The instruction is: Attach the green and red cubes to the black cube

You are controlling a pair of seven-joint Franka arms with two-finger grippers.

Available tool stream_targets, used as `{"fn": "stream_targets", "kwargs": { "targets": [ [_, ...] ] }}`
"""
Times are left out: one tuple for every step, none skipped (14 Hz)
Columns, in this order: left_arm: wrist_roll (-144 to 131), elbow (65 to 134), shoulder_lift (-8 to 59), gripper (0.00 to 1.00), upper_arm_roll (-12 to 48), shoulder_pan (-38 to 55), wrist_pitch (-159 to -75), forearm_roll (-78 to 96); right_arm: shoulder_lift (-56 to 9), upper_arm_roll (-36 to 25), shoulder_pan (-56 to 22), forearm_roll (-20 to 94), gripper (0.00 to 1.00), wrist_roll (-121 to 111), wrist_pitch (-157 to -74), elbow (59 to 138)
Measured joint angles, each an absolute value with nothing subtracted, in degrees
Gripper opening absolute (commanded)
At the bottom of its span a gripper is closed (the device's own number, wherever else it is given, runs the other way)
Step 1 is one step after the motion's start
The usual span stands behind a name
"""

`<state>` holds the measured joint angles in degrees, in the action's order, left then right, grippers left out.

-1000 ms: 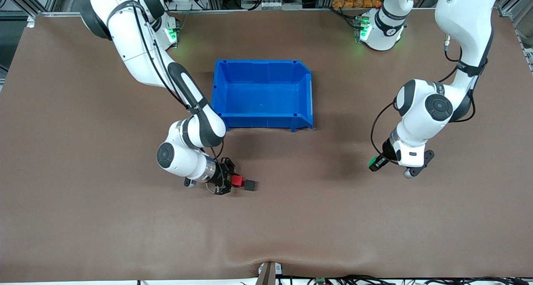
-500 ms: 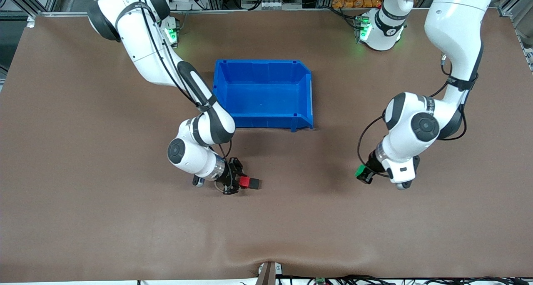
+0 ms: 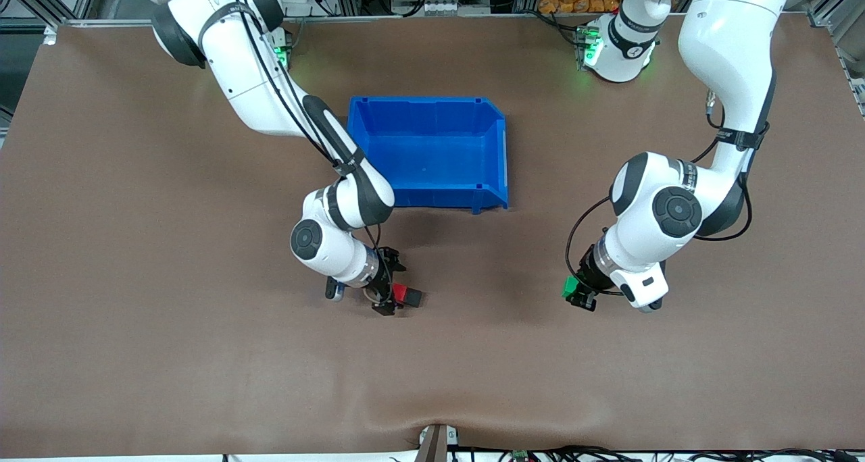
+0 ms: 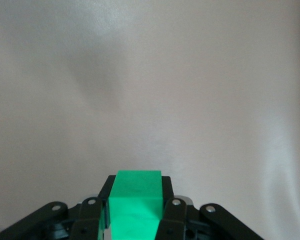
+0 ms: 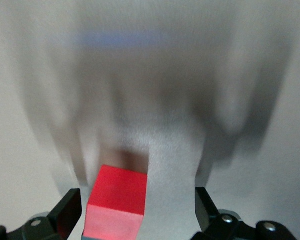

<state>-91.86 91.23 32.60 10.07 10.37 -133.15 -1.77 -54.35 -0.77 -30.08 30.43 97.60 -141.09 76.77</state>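
The red cube [image 3: 400,293] lies on the table and touches the black cube [image 3: 414,298], on the side toward the right arm's end. My right gripper [image 3: 392,298] is low around the red cube. In the right wrist view the gripper [image 5: 137,200] is open, and the red cube [image 5: 117,202] sits between the wide-apart fingers, closer to one of them. The black cube is lost in blur there. My left gripper [image 3: 579,296] is shut on the green cube [image 3: 570,287] over bare table toward the left arm's end. The left wrist view shows this gripper [image 4: 136,200] clamping the green cube [image 4: 136,192].
An empty blue bin [image 3: 432,195] stands farther from the front camera than the cubes, close to the right arm's forearm. The brown table mat [image 3: 486,354] lies bare between the two grippers and toward the front camera.
The right gripper slid the red cube toward the left arm's end together with the black cube. The left arm carried the green cube toward the right arm's end.
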Motion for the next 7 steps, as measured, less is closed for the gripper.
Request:
{"fn": "stream_targets", "kwargs": {
  "targets": [
    [-94.25, 90.05, 33.21, 0.0, 10.07, 10.76, -133.06, -1.77, -53.73, -1.2, -29.29, 30.17, 1.0, 96.52, -137.28, 76.0],
    [-96.51, 88.89, 34.1, 0.0, 10.08, 11.39, -132.98, -1.77, -52.63, -1.49, -28.06, 30.04, 1.0, 95.03, -132.87, 75.28],
    [-98.96, 87.83, 35.23, 0.0, 10.07, 12.23, -132.87, -1.77, -51.08, -1.61, -26.41, 29.97, 1.0, 93.7, -127.65, 74.57],
    [-101.46, 86.97, 36.45, 0.0, 10.05, 13.3, -132.86, -1.77, -49.49, -1.68, -24.68, 29.96, 1.0, 92.76, -122.59, 73.97],
    [-103.79, 86.21, 37.7, 0.0, 10.0, 14.5, -132.86, -1.77, -47.99, -1.79, -22.68, 29.79, 1.0, 91.88, -117.86, 72.83],
    [-105.71, 85.55, 38.95, 0.0, 9.91, 15.79, -132.86, -1.77, -46.68, -1.87, -20.37, 28.58, 1.0, 90.16, -113.46, 70.79],
    [-106.85, 85.02, 39.96, 0.0, 9.84, 16.9, -132.88, -1.77, -45.6, -1.89, -17.97, 25.98, 1.0, 88.01, -109.56, 68.26]
  ]
}}
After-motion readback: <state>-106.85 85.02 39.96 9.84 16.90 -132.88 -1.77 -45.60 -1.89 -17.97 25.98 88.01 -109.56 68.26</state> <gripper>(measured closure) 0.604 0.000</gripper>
